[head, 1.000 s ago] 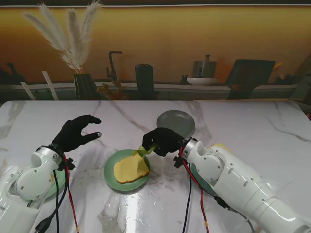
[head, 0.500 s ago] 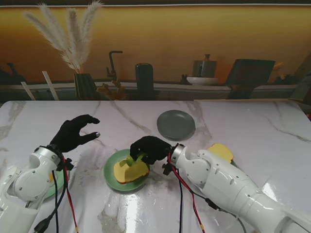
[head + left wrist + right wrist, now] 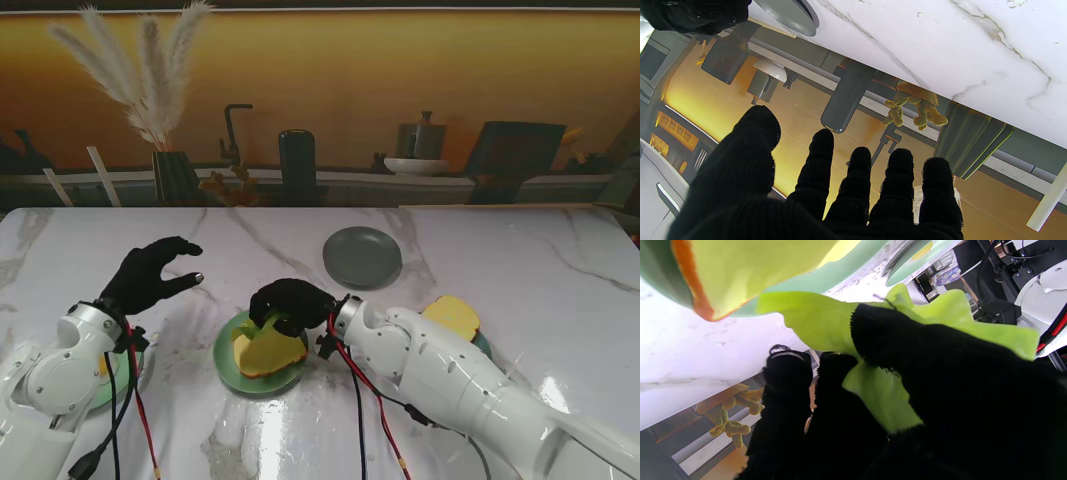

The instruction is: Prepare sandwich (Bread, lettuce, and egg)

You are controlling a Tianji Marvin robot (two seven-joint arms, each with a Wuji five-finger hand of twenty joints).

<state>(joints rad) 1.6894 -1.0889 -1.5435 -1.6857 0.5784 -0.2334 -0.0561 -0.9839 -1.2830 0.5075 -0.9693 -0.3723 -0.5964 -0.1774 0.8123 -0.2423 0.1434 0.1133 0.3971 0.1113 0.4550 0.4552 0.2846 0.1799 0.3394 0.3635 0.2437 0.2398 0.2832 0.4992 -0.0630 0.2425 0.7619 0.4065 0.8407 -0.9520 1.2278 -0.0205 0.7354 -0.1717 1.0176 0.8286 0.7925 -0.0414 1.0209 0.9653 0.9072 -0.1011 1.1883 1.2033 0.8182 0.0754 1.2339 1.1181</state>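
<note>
Lettuce (image 3: pixel 262 325) is pinched in the right hand (image 3: pixel 288 303) — the black-gloved fingers (image 3: pixel 940 373) close around the bright green leaf, which shows clearly in the right wrist view, folded between thumb and fingers. From the stand's view, that hand sits over the far right part of the green plate (image 3: pixel 228 362), just above the bread slice (image 3: pixel 270 353) that lies on it. The leaf hangs at the bread's far edge; whether it already touches the bread I cannot tell.

Left hand (image 3: pixel 148 275) hovers above the marble table (image 3: pixel 520 260), well to the left of the green plate, its fingers (image 3: pixel 857 186) spread apart and holding nothing. Nearer to me, under the left forearm, the rim of another green plate (image 3: pixel 112 388) peeks out.

Farther from me and to the right of the sandwich plate sits a grey plate (image 3: pixel 362 256). At the right, beside the right forearm, a second bread slice (image 3: pixel 452 315) rests on a teal plate (image 3: pixel 481 343) — mostly hidden by the arm.
</note>
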